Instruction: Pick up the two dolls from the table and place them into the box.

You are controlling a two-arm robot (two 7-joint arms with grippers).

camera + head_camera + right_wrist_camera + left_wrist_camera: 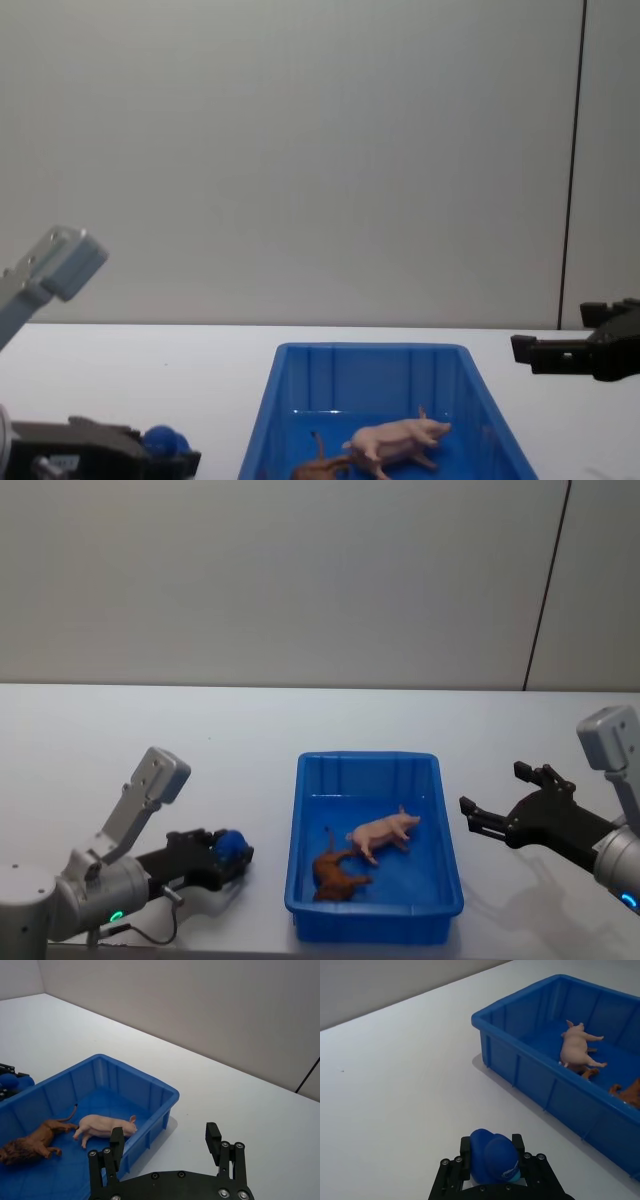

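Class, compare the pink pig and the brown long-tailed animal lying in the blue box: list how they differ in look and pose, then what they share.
Colour: the pink pig is pale pink, the brown long-tailed animal dark brown.
Tail: the brown animal's is long and thin; no such tail shows on the pig.
Place: the pig lies farther from the robot, the brown animal nearer the front wall.
Shared: both lie on their sides inside the blue box.

Left gripper [232, 857] low, fingers clamped; right gripper [492, 797] raised, fingers spread.

Even, soft overhead light, faint shadows beside the box [372, 920], no glare, sharp focus
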